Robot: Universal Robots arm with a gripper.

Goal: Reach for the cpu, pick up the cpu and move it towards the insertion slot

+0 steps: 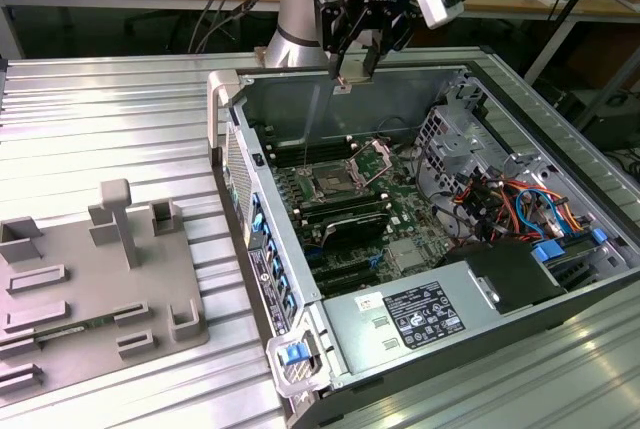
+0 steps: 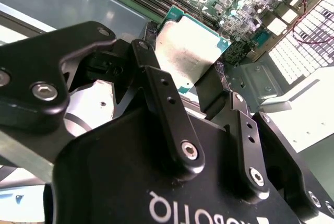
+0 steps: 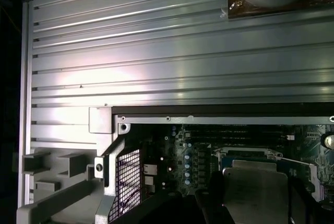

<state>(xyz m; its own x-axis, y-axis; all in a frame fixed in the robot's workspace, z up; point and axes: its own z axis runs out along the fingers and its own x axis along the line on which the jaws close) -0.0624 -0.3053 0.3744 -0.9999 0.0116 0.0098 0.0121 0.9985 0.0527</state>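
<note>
My gripper point(image 1: 352, 61) hangs above the far wall of the open computer case point(image 1: 225, 119), shut on the cpu point(image 1: 344, 81). In the second wrist view the cpu point(image 2: 190, 51) shows as a silver square plate with a thin green rim, pinched between the black fingers point(image 2: 156, 85). It also appears in the first wrist view as the cpu point(image 3: 255, 190). The insertion slot point(image 1: 330, 185) lies on the motherboard below and nearer the camera. It has a silver frame and a dark centre, and its load plate point(image 1: 375, 154) is raised. The insertion slot's frame point(image 3: 245, 155) peeks out behind the held chip.
A grey plastic tray point(image 1: 100, 279) with raised blocks sits on the ribbed metal table point(image 1: 100, 109) at the exterior view's left. Inside the case are black memory slots point(image 1: 345, 219), a power supply point(image 1: 420, 314), a drive cage point(image 1: 455, 134) and bundled cables point(image 1: 505, 204).
</note>
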